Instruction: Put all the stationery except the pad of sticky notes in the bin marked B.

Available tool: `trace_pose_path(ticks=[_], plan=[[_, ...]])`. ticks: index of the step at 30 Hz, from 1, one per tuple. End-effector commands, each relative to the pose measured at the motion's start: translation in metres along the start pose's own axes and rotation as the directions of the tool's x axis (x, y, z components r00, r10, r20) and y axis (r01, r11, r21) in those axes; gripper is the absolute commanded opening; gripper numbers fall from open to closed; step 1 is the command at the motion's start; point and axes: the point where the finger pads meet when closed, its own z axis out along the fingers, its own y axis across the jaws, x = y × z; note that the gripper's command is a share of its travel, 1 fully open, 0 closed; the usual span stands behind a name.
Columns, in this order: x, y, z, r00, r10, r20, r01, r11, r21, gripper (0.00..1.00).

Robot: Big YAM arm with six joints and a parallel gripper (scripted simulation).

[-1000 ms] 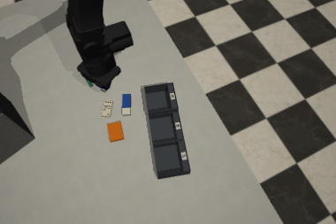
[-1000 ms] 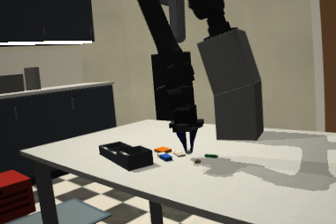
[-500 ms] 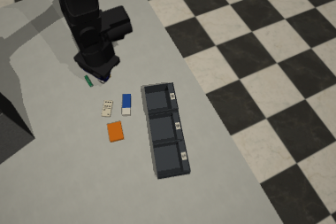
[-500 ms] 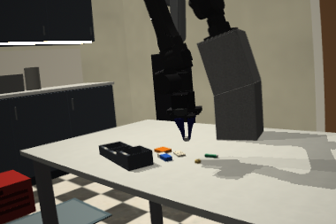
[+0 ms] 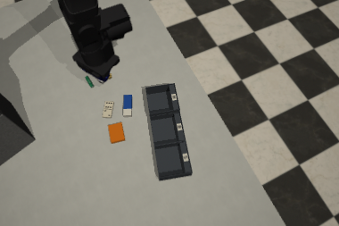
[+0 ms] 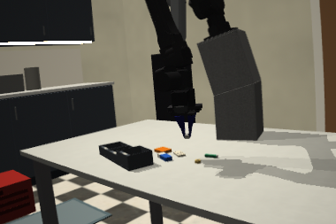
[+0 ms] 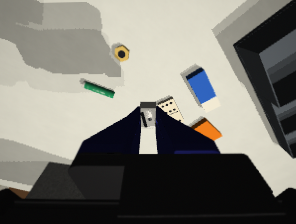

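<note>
My gripper (image 6: 187, 134) hangs well above the table, shut on a small grey object (image 7: 147, 114) that sits between the fingertips in the wrist view. Below it on the table lie a green stick-shaped marker (image 7: 99, 89), a blue and white eraser (image 7: 201, 90) and an orange pad of sticky notes (image 7: 206, 128). The dark bin (image 5: 167, 130) with three compartments stands to the right of them; its labels are too small to read. In the top view the arm hides the gripper, and the eraser (image 5: 128, 104) and pad (image 5: 116, 132) lie beside the bin.
A brass hex nut (image 7: 121, 52) lies near the marker. A white domino (image 7: 171, 108) lies near the eraser and the pad. A large grey block (image 6: 234, 90) stands at the back of the table. The table edge runs just past the bin.
</note>
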Motion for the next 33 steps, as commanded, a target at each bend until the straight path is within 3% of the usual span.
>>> trace_pose_path(ticks=[1,14,17,23,27,31,33], plan=[[-0.008,-0.023,-0.007,1.0,0.008,0.019,-0.008,1.0,0.011,0.1],[0.001,-0.103,-0.009,1.0,0.008,0.02,-0.008,1.0,0.015,0.1],[0.006,-0.104,-0.004,1.0,0.005,0.009,-0.005,1.0,0.005,0.1],[0.005,-0.149,-0.01,1.0,0.008,0.022,-0.009,1.0,0.019,0.1],[0.007,-0.174,-0.011,0.986,-0.168,0.015,0.167,0.986,0.023,0.1],[0.01,-0.199,-0.012,0.967,-0.253,0.004,0.253,0.967,0.02,0.1],[0.01,-0.199,-0.012,0.967,-0.253,0.004,0.253,0.967,0.02,0.1]])
